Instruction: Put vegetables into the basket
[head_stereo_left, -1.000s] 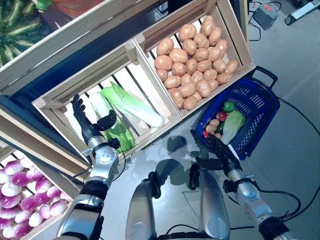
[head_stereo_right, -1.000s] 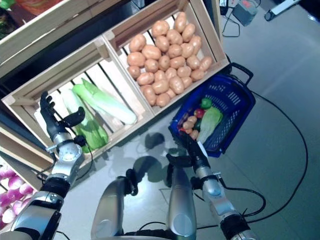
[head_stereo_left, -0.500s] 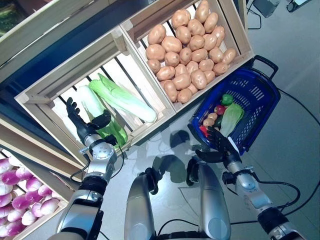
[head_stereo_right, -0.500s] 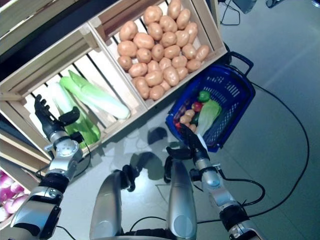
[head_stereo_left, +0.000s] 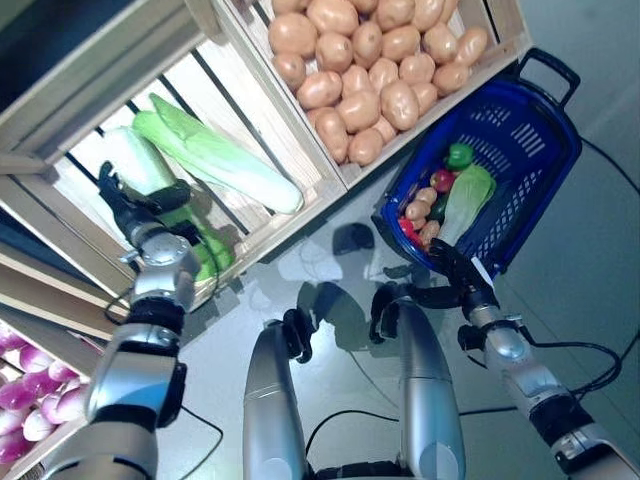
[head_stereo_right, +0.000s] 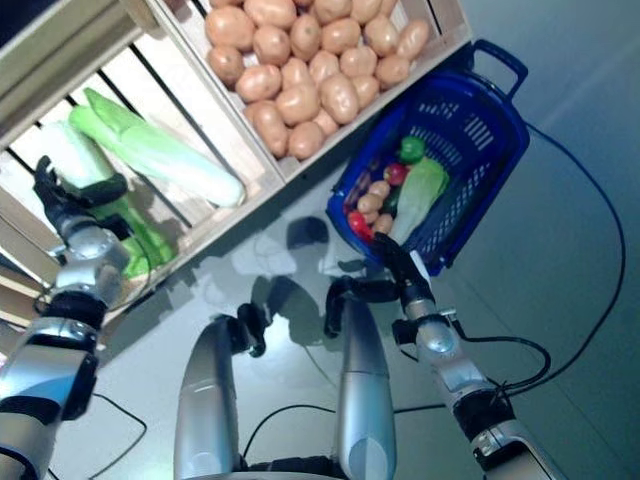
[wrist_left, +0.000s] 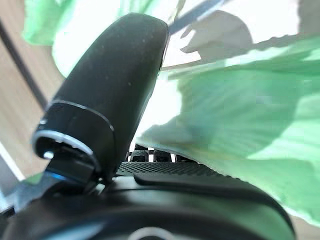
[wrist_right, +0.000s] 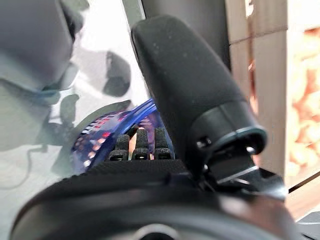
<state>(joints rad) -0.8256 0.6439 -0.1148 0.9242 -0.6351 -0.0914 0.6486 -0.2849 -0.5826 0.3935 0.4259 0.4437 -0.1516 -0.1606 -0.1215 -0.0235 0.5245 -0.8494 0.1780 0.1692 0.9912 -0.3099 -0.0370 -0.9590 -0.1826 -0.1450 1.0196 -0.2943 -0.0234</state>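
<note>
The blue plastic basket (head_stereo_left: 533, 150) stands on the floor by the stand's right end. In it lie a pale green leafy cabbage (head_stereo_left: 466, 200), a green pepper (head_stereo_left: 458, 155), a red round vegetable (head_stereo_left: 441, 180) and small potatoes (head_stereo_left: 419, 207). My left hand (head_stereo_left: 140, 215) is open inside the left wooden crate, its fingers straight over a white-green leafy cabbage (head_stereo_left: 137, 168) and its thumb above dark green leaves (head_stereo_left: 208, 252). The left wrist view shows its thumb (wrist_left: 110, 85) close against pale green leaves (wrist_left: 225, 125). My right hand (head_stereo_left: 455, 275) is open beside the basket's near rim, which also shows in the right wrist view (wrist_right: 100, 142).
A long pale cabbage (head_stereo_left: 215, 160) lies across the left crate (head_stereo_left: 300, 215). A crate of potatoes (head_stereo_left: 370, 70) stands beside the basket. Pink-white turnips (head_stereo_left: 35, 400) lie in a low crate at the lower left. Grey floor stretches to the right.
The whole picture has shifted, so the camera has moved. My left hand stays at the greens in the crate, and my right hand stays by the basket's near rim.
</note>
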